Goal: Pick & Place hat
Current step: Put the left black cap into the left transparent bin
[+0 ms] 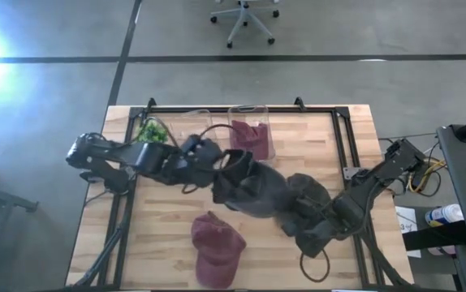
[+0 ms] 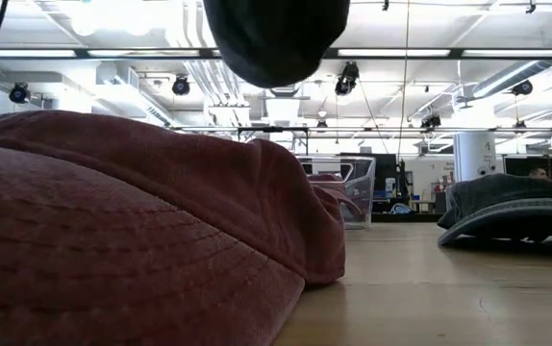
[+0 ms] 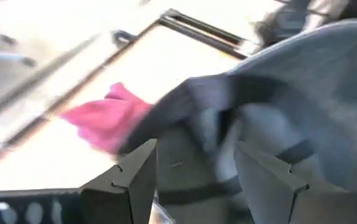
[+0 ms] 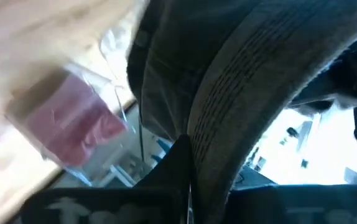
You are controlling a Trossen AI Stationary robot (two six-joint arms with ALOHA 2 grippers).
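Note:
A dark grey hat (image 1: 253, 188) hangs above the table's middle at my left gripper (image 1: 233, 166); its rounded underside shows at the top of the low view (image 2: 276, 38). In the left wrist view the fingers stand wide apart with the hat's cloth (image 3: 197, 143) filling the gap. My right gripper (image 1: 314, 231) is shut on the same hat; a second dark grey hat (image 1: 304, 207) at the near right lies on the table in the low view (image 2: 512, 213). A red hat (image 1: 217, 247) lies crown up on the table near the front edge. My left gripper is part open at the raised hat, with no cloth gripped between its two fingers, coming from the table's left and slanting down. The hat hangs below the fingers, clear of the table. My right gripper pinches the same hat's stitched brim (image 4: 219, 146) at its edge, coming from the table's right. The fingers lie across the brim. All of that hat is clear of the table.
A clear bin (image 1: 252, 138) holding a red hat stands at the far middle; a second clear bin (image 1: 180, 130) with a green thing (image 1: 150, 130) beside it stands to its left. A dark frame (image 1: 347, 138) runs around the table. A cable loop (image 1: 314, 264) lies near the right front.

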